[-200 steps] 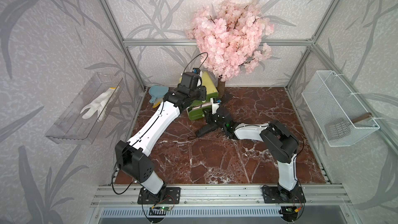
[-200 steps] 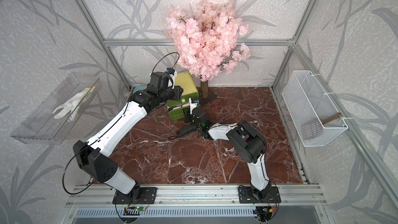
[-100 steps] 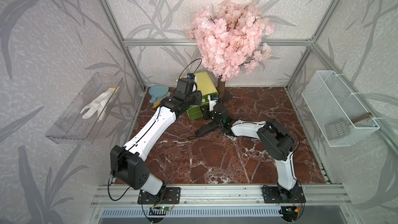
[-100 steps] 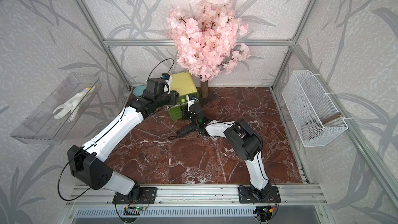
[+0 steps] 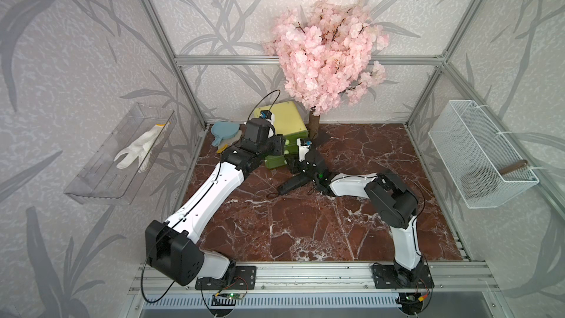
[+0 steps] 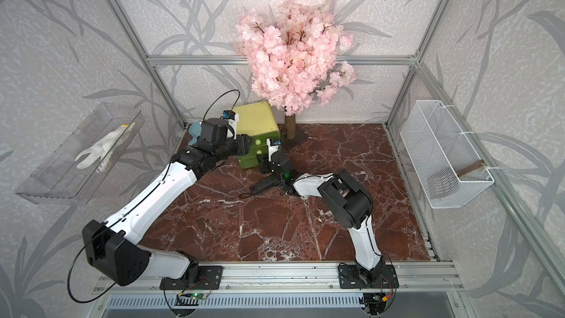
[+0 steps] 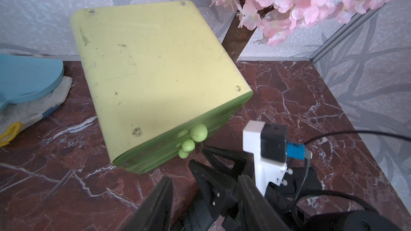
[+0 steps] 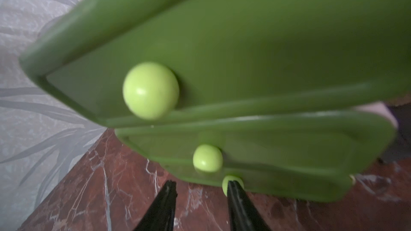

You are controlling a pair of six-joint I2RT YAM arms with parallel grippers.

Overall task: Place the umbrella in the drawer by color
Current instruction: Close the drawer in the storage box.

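The black folded umbrella [image 5: 293, 183] [image 6: 265, 185] lies on the marble floor in front of the yellow-green drawer cabinet [image 5: 286, 119] [image 7: 155, 63]. The cabinet has three green drawers with round knobs, and the lowest drawer [image 5: 275, 162] stands a little out. My right gripper [image 8: 201, 185] [image 5: 293, 164] is low at the drawer fronts and open. One of its fingertips [image 8: 232, 187] overlaps the lowest knob [image 8: 225, 182], and nothing is between its fingers. My left gripper [image 7: 204, 188] [image 5: 279, 148] is open at the cabinet's front left, above the right gripper, and holds nothing.
A pink blossom tree [image 5: 324, 56] stands just right of the cabinet. A blue dish [image 5: 224, 130] and a work glove [image 7: 33, 107] lie at the back left. A wire basket [image 5: 477, 154] hangs on the right wall. A clear shelf [image 5: 101, 178] hangs on the left wall.
Both grippers have opened wider. My left gripper has come down from over the cabinet top to its front left. The right gripper stays at the drawer fronts, and the umbrella has not moved.
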